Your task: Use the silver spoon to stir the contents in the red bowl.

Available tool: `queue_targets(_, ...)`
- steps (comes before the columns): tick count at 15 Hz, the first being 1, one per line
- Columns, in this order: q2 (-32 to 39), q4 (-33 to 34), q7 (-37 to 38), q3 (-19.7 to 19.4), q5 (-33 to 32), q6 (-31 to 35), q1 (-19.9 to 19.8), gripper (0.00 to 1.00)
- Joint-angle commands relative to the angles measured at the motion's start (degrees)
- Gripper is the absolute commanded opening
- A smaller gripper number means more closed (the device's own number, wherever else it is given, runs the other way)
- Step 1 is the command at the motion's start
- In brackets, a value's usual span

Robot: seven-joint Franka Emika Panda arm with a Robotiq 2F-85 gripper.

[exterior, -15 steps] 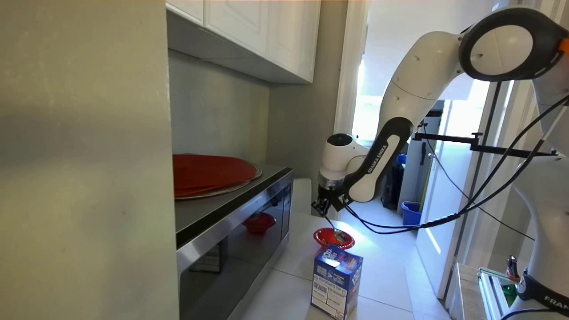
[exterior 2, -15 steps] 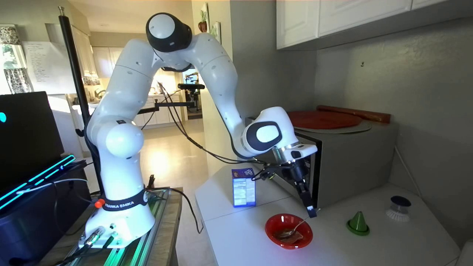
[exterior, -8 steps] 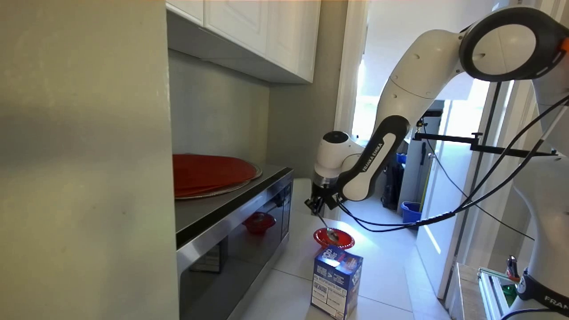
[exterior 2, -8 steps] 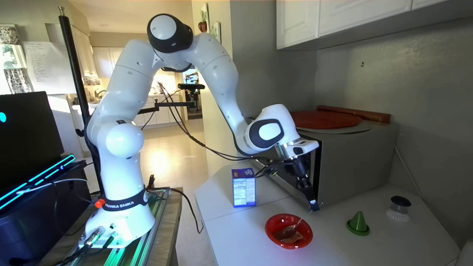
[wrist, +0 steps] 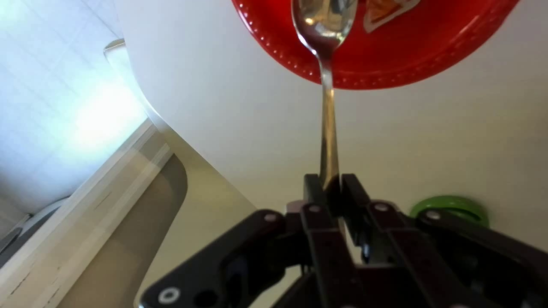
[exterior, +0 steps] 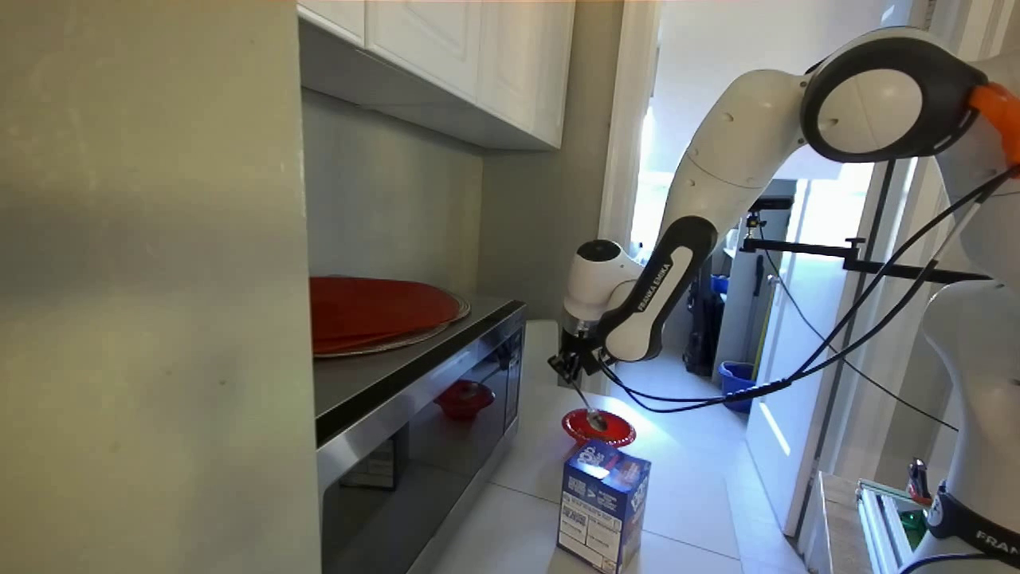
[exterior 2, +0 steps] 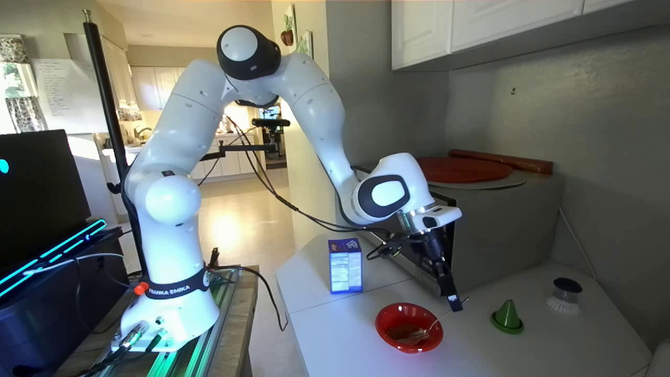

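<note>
Pinches spoon near the handle tip in tightly closed tool, with head inside bowl on desk. May twist the spoon in so narrow a grip, or slide the bowl, if pushed hard sideways.

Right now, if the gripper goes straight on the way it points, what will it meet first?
Probably the white countertop beside the red bowl, though depth is unclear; the silver spoon that the gripper holds may press against the bowl sooner.
</note>
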Motion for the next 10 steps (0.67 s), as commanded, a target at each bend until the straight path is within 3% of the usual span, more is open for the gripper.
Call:
queue_targets(1,1.7,0.6,0.6,-1.4,1.7,-0.4,0.3,0.04)
queue_targets(10,-0.4,0.4,-0.8,4.5,3.6,-1.3,-0.7,0.04)
